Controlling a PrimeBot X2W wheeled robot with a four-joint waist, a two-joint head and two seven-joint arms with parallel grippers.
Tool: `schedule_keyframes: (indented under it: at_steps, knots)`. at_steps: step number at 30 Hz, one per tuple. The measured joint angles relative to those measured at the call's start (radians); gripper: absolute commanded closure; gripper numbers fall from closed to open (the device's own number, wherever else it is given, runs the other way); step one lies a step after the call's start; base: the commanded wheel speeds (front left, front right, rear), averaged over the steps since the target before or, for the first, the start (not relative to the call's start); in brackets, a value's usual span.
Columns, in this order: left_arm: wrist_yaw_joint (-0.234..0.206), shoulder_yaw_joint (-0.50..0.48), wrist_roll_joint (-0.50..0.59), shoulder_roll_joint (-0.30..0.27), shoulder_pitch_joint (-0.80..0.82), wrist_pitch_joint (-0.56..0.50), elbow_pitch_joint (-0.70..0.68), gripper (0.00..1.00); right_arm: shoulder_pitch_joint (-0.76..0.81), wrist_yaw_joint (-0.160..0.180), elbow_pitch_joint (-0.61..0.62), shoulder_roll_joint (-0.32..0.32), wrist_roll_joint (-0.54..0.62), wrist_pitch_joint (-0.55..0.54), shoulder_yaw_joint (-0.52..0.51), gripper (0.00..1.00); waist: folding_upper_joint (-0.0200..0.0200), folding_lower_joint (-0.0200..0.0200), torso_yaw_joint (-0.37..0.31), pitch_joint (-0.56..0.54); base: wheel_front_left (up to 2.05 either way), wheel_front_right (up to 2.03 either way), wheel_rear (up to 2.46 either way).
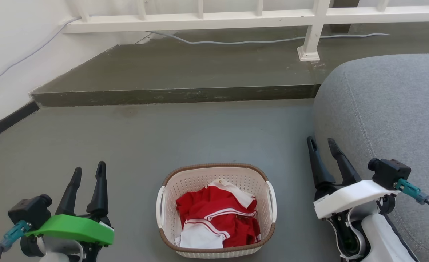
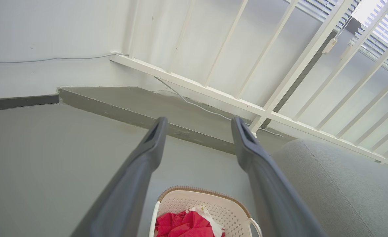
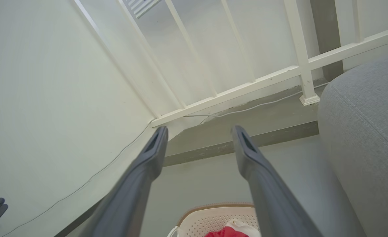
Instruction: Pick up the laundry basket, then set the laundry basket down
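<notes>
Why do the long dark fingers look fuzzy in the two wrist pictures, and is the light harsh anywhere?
Left wrist view: the left gripper's fingers blur near the lens, probably too close to focus; the slatted window blind, top right, is washed out. Right wrist view: the right gripper's fingers blur likewise; light even. Head view: sharp, soft light on the cream-white perforated plastic basket.

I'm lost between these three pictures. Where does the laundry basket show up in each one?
Head view: basket at bottom centre, between the left gripper and right gripper.
Left wrist view: basket at the bottom edge, right of centre, between the fingers, partly cut off.
Right wrist view: basket at the bottom edge, centre, between the fingers, mostly cut off.
Shared landmark: the red clothes inside it.
</notes>
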State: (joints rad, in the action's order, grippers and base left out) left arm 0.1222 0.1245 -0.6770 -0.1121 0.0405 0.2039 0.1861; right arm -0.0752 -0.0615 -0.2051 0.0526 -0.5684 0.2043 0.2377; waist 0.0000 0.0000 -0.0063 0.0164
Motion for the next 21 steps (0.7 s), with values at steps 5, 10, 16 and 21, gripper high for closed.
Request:
schedule_keyframes:
  at_steps: [5,10,16,21]
  knots:
    - [0.001,0.003,0.058,0.001,0.000,0.017,-0.003,0.00,0.000,0.002,0.006,-0.001,0.065,0.016,0.015,0.00,0.0000,0.0000,-0.003,0.002,0.00,0.00,0.00]
    - [0.001,0.006,0.113,0.001,0.000,0.031,-0.007,0.00,-0.004,0.003,0.012,-0.003,0.129,0.034,0.028,0.00,0.0000,0.0000,-0.006,0.005,0.00,0.00,0.00]
    - [0.002,0.011,0.161,0.002,0.000,0.048,-0.010,0.00,-0.009,0.011,0.024,-0.003,0.169,0.046,0.040,0.00,0.0000,0.0000,-0.008,0.009,0.00,0.00,0.00]
    - [0.002,0.020,0.161,0.002,0.001,0.048,-0.015,0.00,-0.009,0.012,0.026,-0.003,0.168,0.046,0.049,0.00,0.0000,0.0000,-0.007,0.011,0.00,0.00,0.00]
